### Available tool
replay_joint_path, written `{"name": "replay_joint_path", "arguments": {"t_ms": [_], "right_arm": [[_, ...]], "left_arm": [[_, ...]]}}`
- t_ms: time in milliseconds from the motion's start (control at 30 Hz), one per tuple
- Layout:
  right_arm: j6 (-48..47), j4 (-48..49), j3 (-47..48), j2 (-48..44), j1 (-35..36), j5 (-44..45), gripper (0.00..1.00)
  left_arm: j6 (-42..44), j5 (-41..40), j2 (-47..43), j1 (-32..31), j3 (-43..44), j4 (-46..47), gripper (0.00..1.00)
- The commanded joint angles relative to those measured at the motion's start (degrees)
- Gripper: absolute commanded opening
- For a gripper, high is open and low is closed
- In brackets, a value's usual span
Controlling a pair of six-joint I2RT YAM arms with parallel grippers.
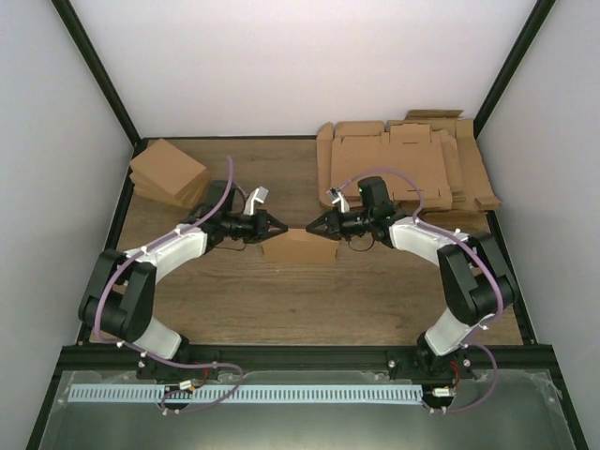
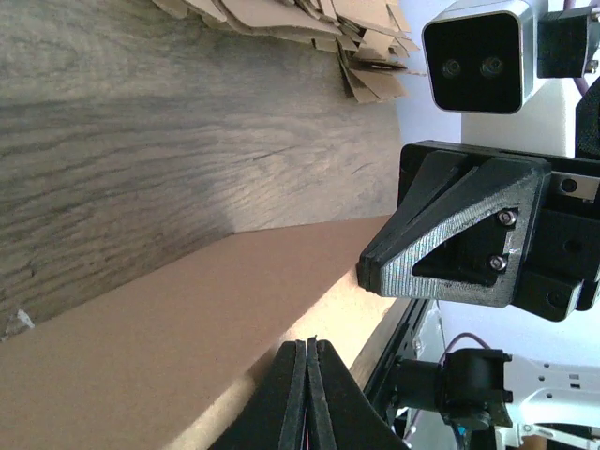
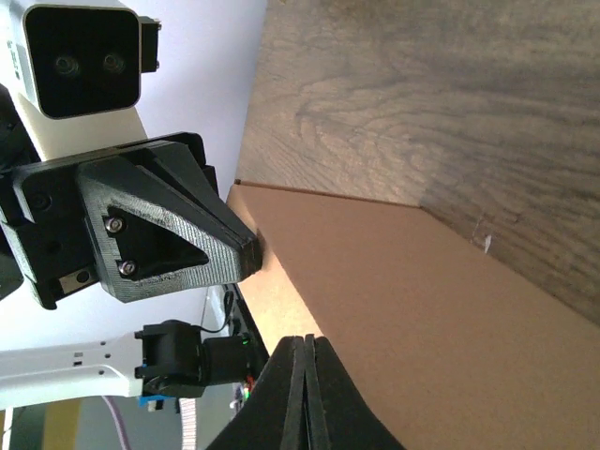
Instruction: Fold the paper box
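The paper box [image 1: 298, 247] is a small, shallow brown cardboard box lying closed on the wooden table, midway between the two arms. My left gripper [image 1: 282, 228] is shut, and its tip sits at the box's upper left end. My right gripper [image 1: 312, 229] is shut as well, with its tip near the middle of the upper edge. In the left wrist view the shut fingers [image 2: 307, 345] rest over the box's top panel [image 2: 178, 328], and the right gripper's tip [image 2: 367, 274] faces them. In the right wrist view the box [image 3: 431, 319] fills the lower right beyond the shut gripper [image 3: 307, 339]. Neither pair of jaws has anything between them.
A thick pile of flat tabbed cardboard sheets [image 1: 412, 164] lies at the back right. A pile of small folded brown boxes [image 1: 169, 173] sits at the back left. Black frame posts and white walls close in the table [image 1: 309, 309].
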Motion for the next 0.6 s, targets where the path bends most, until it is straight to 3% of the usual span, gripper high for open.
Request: {"name": "replay_joint_path", "arguments": {"t_ms": [0, 167, 367, 567], "right_arm": [[-3.1, -2.7, -0.4, 3.4, 1.0, 1.8, 0.01], [-5.3, -7.1, 3.6, -0.3, 1.0, 3.9, 0.01], [-7.0, -10.0, 7.5, -4.2, 1.6, 0.4, 0.01], [-9.6, -11.8, 2.5, 0.7, 1.9, 6.8, 0.01]], "left_arm": [[1.8, -2.9, 4.2, -0.5, -2.7, -1.6, 0.04], [3.4, -4.2, 4.3, -0.4, -0.8, -4.8, 0.04], [4.6, -5.1, 3.7, -0.5, -0.4, -7.1, 0.04], [5.1, -5.7, 3.2, -0.6, -0.2, -8.5, 0.04]]}}
